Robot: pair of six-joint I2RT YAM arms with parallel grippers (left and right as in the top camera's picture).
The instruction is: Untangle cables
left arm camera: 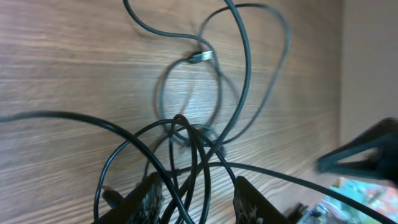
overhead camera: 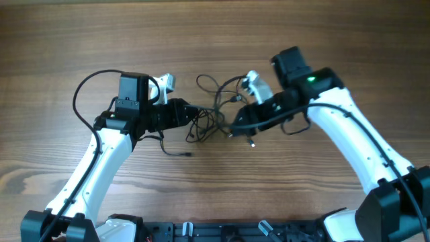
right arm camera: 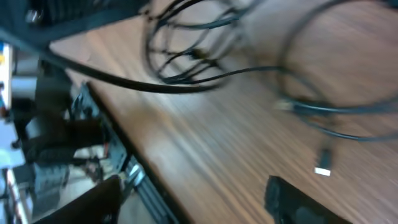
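The cables (overhead camera: pixel 209 113) lie as a tangle of thin black loops at the table's middle, between my two arms. One strand trails to a plug (overhead camera: pixel 188 154) nearer the front. My left gripper (overhead camera: pixel 197 115) sits at the tangle's left edge. In the left wrist view its jaws (left arm camera: pixel 199 199) stand apart, several strands (left arm camera: pixel 186 155) are held bunched in the gap, and a silver plug (left arm camera: pixel 200 56) lies beyond. My right gripper (overhead camera: pixel 235 129) is at the tangle's right side. In the blurred right wrist view it (right arm camera: pixel 193 186) stands open over bare wood, with loops (right arm camera: pixel 186 56) and a plug (right arm camera: pixel 323 169) ahead.
The wooden table (overhead camera: pixel 80 40) stretches all round the tangle. The arms' own thicker black wires (overhead camera: pixel 84 91) loop beside the left arm. A black rail with the arm bases (overhead camera: pixel 222 232) runs along the front edge.
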